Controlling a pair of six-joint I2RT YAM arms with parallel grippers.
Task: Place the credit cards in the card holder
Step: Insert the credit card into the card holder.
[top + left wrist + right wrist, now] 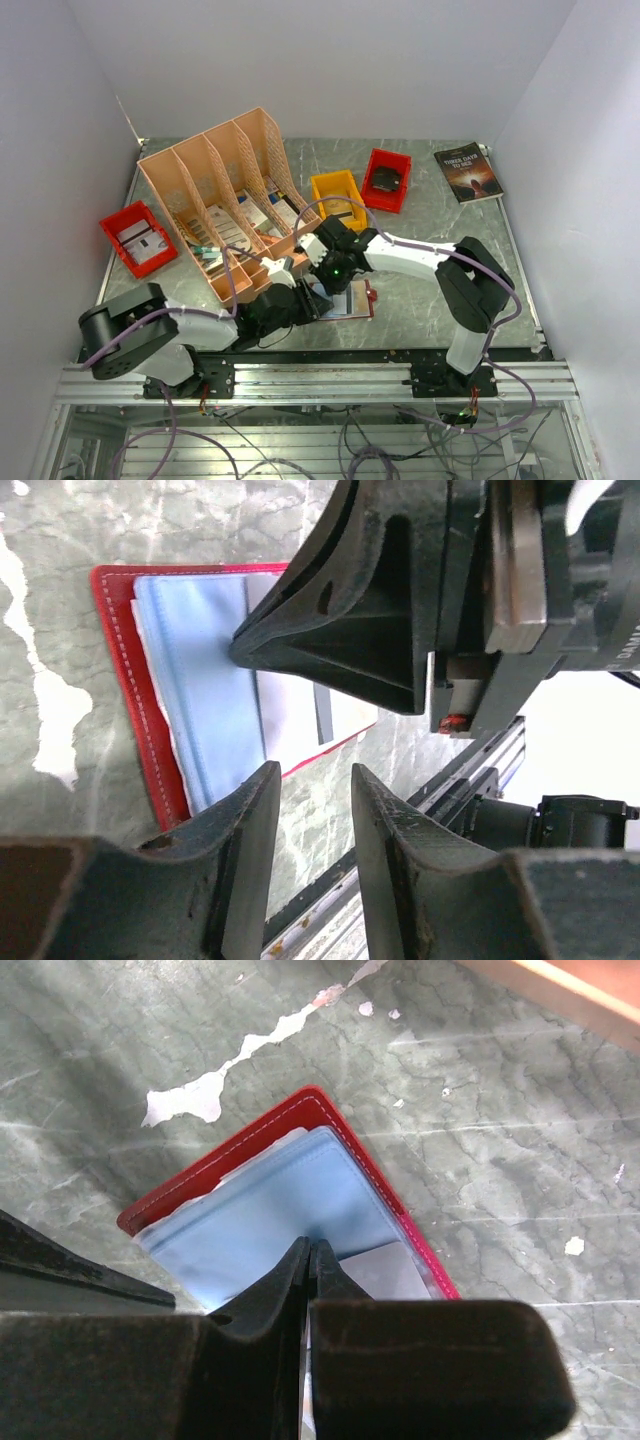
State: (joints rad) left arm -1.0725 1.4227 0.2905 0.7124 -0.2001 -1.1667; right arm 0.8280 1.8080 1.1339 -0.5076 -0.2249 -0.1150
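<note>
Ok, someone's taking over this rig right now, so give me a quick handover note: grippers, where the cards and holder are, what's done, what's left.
Left gripper: open with a narrow gap, nothing in it, poised at the edge of the card holder.
Right gripper: shut, tips down on the holder's clear pocket. A thin pale edge shows between the fingers, possibly a card, not certain.
Holder: lying open on the table, between the two arms.
Done: one pale card appears to sit in the pockets.
Left: finish this insertion, then any remaining cards. No loose ones can be made out here.
</note>
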